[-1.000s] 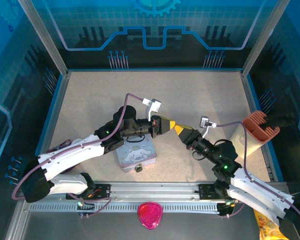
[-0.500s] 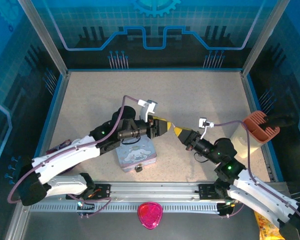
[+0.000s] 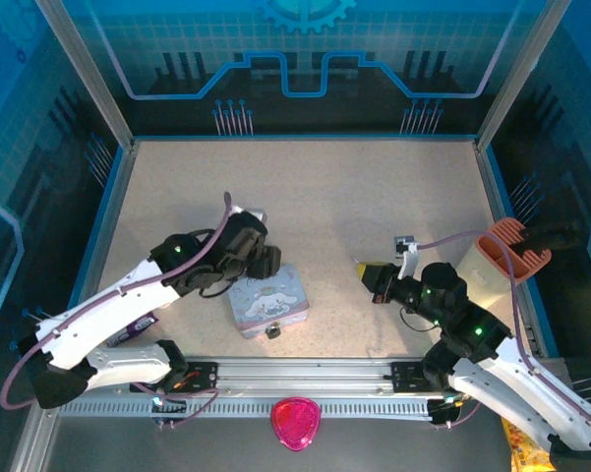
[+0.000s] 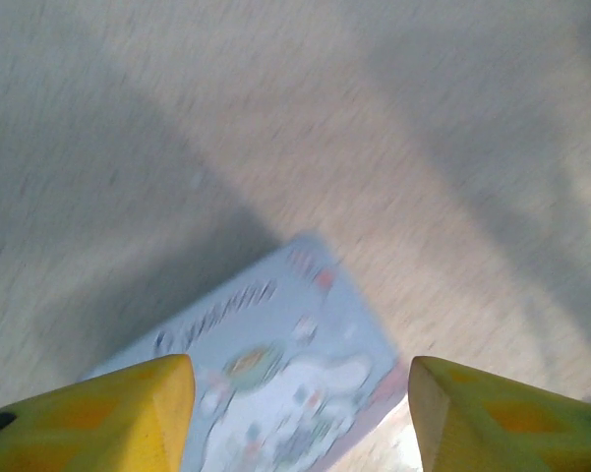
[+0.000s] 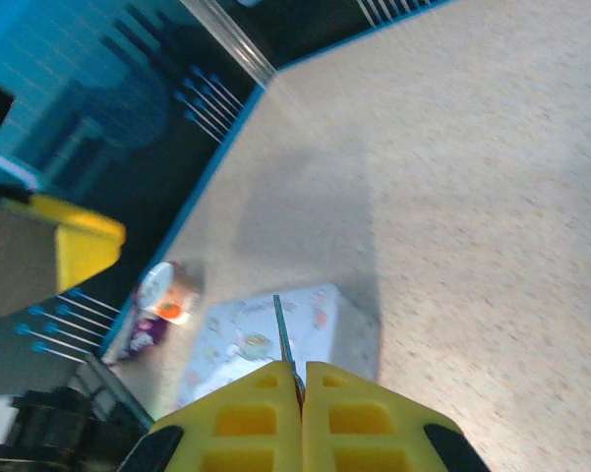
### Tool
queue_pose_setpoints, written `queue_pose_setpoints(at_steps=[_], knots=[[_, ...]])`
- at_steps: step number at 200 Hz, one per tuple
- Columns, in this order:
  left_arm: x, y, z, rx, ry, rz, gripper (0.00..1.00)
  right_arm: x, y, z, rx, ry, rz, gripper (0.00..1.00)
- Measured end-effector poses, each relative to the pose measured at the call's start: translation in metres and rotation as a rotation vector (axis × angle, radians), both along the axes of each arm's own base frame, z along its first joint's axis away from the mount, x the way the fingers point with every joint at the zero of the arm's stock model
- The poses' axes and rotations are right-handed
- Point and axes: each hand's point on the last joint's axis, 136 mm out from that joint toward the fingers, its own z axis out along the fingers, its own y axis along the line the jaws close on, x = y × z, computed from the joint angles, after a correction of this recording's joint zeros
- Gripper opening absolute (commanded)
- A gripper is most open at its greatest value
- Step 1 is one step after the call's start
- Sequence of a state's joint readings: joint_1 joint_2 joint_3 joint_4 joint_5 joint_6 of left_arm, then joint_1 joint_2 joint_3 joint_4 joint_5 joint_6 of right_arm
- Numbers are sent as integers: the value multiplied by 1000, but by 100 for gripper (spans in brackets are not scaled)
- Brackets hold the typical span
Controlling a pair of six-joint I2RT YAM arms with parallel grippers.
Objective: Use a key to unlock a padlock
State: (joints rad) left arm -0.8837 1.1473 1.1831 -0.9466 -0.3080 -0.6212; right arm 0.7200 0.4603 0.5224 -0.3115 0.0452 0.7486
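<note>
The key (image 5: 281, 329) is a slim dark blade sticking out from between the yellow fingers of my right gripper (image 5: 302, 372), which is shut on it. From above, that gripper (image 3: 364, 269) hovers right of the pale blue cartoon tin (image 3: 268, 298). The padlock (image 3: 271, 332) is a tiny dark block at the tin's near edge. My left gripper (image 4: 300, 379) is open, its yellow fingers (image 4: 128, 413) spread over the tin's lid (image 4: 275, 364) with nothing between them. In the top view the left gripper (image 3: 263, 260) sits at the tin's far left corner.
A peach-coloured holder (image 3: 512, 250) stands at the right wall. A small purple packet (image 3: 130, 329) lies by the left arm, and a pink object (image 3: 295, 423) sits below the front rail. Blue-edged walls (image 3: 108, 216) bound the speckled tabletop (image 3: 374, 197).
My left gripper opened and swung back left, away from the right gripper, ending over the tin. The right gripper drew back a little to the right, still shut on the key.
</note>
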Motion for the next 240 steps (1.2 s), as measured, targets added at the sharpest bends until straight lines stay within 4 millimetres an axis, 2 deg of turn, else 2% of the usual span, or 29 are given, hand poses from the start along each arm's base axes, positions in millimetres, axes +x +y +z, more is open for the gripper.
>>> queue_pose_setpoints(at_steps=[20, 47, 76, 97, 134, 153, 186, 240], knots=[[-35, 9, -30, 86, 112, 6, 61, -3, -6, -13, -48, 30, -13, 0], [-73, 26, -64, 158, 214, 40, 62, -4, -10, -16, -59, 36, -24, 0], [-92, 43, -95, 197, 276, 79, 65, -4, -11, -19, -65, 44, -27, 0], [-101, 46, -114, 223, 316, 79, 67, -4, -11, -20, -68, 46, -27, 0], [-104, 43, -137, 237, 337, 66, 69, -3, -11, -21, -70, 51, -36, 0], [-102, 35, -145, 217, 335, 56, 69, -2, -12, -21, -65, 56, -42, 0], [-96, 24, -161, 210, 325, 31, 66, -3, -12, -21, -58, 59, -45, 0], [-64, 6, -163, 151, 255, 0, 59, -6, -15, -29, -55, 78, -55, 0]])
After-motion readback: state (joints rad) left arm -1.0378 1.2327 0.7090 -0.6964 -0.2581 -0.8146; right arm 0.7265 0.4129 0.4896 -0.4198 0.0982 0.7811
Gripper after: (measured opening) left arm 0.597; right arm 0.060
